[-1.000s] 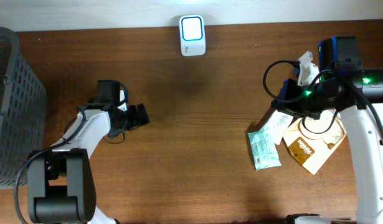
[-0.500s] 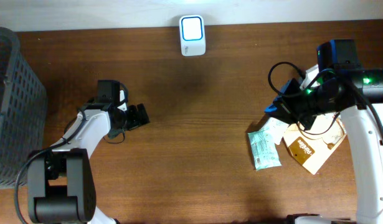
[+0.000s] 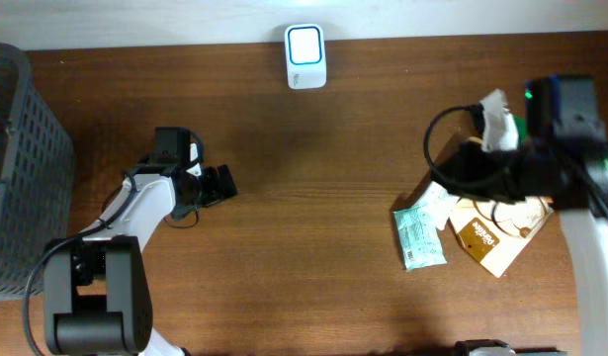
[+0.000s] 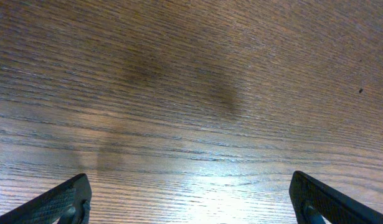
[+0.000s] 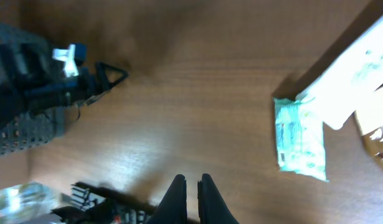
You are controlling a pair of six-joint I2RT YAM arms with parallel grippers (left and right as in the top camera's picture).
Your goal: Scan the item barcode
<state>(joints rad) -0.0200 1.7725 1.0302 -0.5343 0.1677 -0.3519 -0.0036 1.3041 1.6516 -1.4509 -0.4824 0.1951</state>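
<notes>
1. Scanner (image 3: 305,56) sits at the far edge of the table (image 3: 323,247) in the overhead view, its lit face up. The left gripper (image 3: 222,184) is over bare wood, well apart from the grey basket (image 3: 17,168). The right arm (image 3: 526,173) is blurred above a heap of packets: a green-and-white packet (image 3: 419,237), a white packet (image 3: 440,203) touching it, and a brown packet (image 3: 486,242) just beside. All lie well apart from the scanner.
2. Left wrist view: only wood grain, with the fingertips (image 4: 63,202) in the lower corners, spread wide and holding nothing.
3. Right wrist view: the right gripper (image 5: 191,186) is pinched closed, with nothing visible between its fingers. It is apart from the green-and-white packet (image 5: 300,140), which lies flat on the table with the white packet (image 5: 359,74) at its upper corner.
</notes>
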